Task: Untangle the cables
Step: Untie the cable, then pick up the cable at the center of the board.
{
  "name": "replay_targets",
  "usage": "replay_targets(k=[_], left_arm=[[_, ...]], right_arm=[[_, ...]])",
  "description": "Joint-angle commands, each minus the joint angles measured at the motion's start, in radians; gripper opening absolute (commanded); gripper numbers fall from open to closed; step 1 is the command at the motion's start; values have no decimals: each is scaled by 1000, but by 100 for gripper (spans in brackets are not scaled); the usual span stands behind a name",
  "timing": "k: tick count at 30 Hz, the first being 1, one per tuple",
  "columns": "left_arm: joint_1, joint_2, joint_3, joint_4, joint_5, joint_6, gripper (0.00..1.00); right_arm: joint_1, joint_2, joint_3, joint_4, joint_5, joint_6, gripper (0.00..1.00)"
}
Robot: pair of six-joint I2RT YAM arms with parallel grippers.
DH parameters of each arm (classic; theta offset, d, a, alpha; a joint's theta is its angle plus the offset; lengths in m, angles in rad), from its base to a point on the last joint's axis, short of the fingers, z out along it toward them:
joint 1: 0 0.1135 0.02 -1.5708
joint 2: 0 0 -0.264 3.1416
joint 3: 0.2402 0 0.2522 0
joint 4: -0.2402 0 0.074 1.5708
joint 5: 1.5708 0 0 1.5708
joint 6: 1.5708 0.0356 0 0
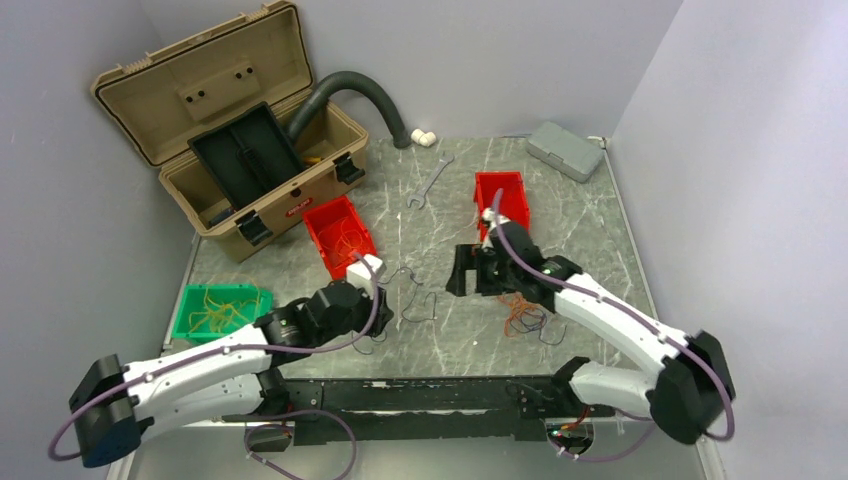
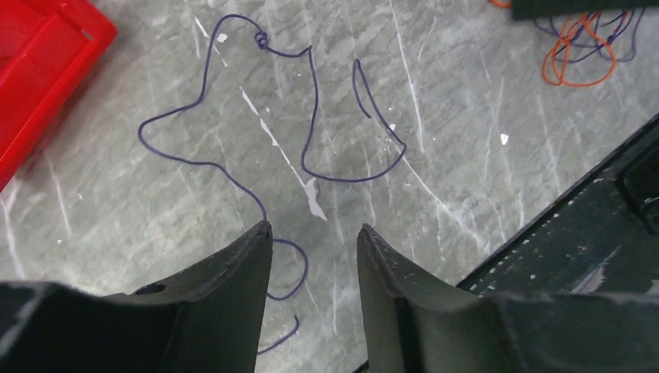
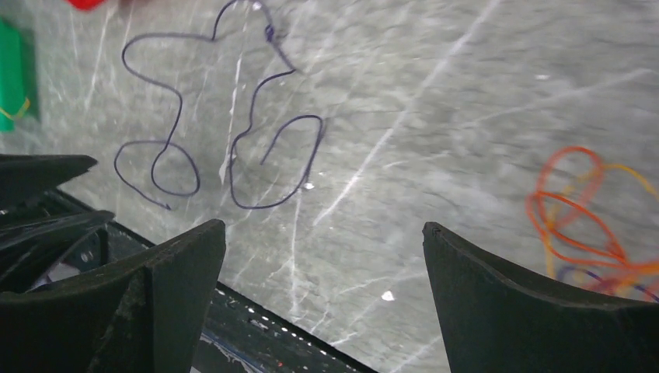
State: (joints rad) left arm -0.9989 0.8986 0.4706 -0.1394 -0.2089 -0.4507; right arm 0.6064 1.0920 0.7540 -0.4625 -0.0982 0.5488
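left gripper (image 2: 315, 229) hovers low over the table (image 2: 466, 93), jaws slightly apart, nothing between them. purple wire (image 2: 315, 101) lies loose just ahead, passing behind one fingertip. your right gripper (image 3: 324, 225) is spread wide, empty. orange tangle (image 1: 522, 316) sits beside the right arm, apart from the purple wire; probably purple strands mixed in, too blurry to confirm.

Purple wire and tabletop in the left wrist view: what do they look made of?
The purple wire looks like a thin plastic-insulated strand: smooth, matte, and lying in loose curves with a small knot. The tabletop is grey with white marble-like veins and a slight sheen. It could be stone or printed laminate; the view does not settle which.
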Motion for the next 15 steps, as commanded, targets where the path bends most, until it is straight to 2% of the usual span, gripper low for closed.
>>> replay_targets(k=[1,4,10,15], left_arm=[[12,-105,46,-183,-31,-80,54],[45,-140,116,-314,-42,-118,67],[191,-201,156,-432,96,-155,80],[273,-228,195,-530,123,-139,85]], right_arm=[[100,125,76,121,39,14,100],[132,229,88,192,42,53,100],[182,428,169,276,46,67,100],[195,567,206,366,-12,71,100]])
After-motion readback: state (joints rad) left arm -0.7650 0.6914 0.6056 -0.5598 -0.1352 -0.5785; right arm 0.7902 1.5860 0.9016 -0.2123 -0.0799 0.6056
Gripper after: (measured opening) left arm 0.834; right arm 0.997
